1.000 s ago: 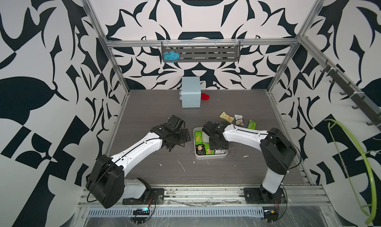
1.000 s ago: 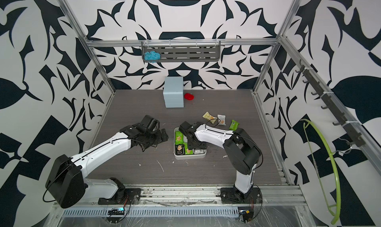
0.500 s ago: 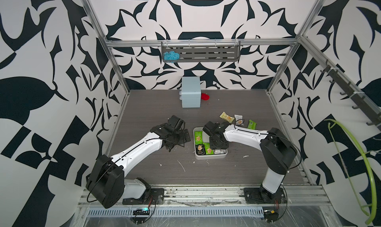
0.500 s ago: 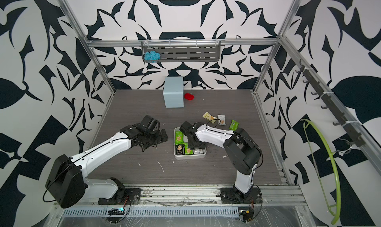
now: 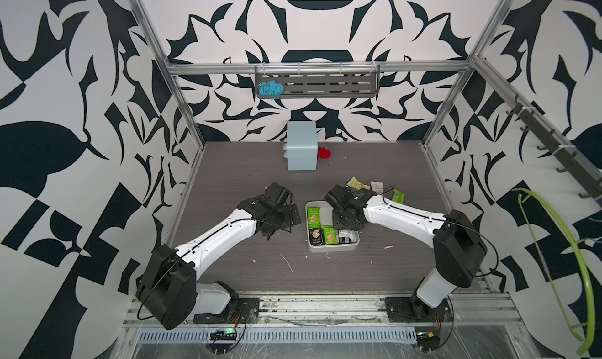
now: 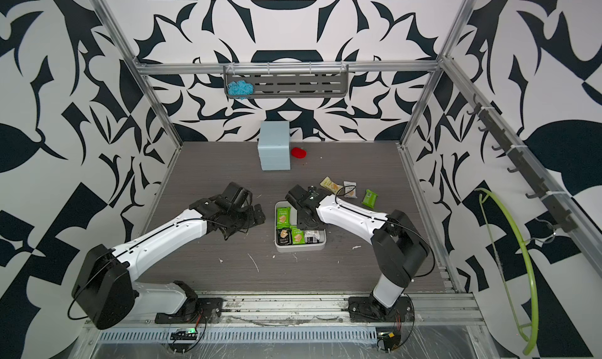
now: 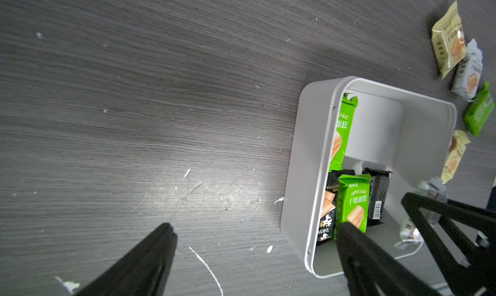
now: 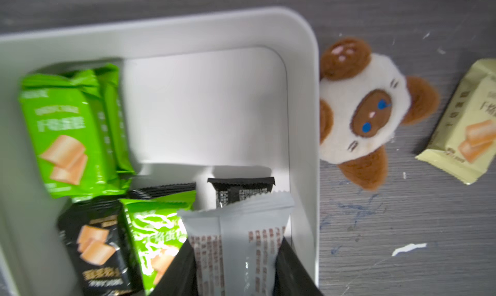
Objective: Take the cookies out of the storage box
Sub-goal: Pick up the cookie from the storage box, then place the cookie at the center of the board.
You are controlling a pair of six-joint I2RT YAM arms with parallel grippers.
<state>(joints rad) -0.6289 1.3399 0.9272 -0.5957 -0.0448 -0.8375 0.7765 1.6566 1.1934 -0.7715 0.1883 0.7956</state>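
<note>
- The storage box (image 5: 332, 247) sits on the counter (image 5: 244, 178) between the ends of the two arms. Much of its floor is bare.
- Several cookies lie in it. A pair of green packets (image 8: 67, 136) rests against the wall nearest the left arm.
- Along the wall nearest the arm bases are a black packet (image 8: 94, 243), a single green packet (image 8: 153, 241) and a second black packet (image 8: 241, 192) with its barcode side up.
- A white packet (image 8: 236, 219) stands on end inside the box, over the second black packet. The right fingers (image 8: 174, 275) are closed against both of its sides.
- Beyond the box's far wall, a cream-yellow packet (image 5: 355, 183), a pale packet (image 5: 377, 186) and a loose green packet (image 5: 398, 196) lie in a row on the counter.
- Another cream packet (image 7: 455, 155) lies closer to the box.
- A plush toy (image 8: 362, 112) lies just outside the box wall on the right arm's side.
- The right arm (image 5: 404, 219) reaches low over that wall, with its wrist bent down into the box.
- The left arm (image 5: 224, 235) stretches low toward the box. The left fingers (image 7: 150, 259) are spread wide and hold nothing, just outside the box's nearest wall.
</note>
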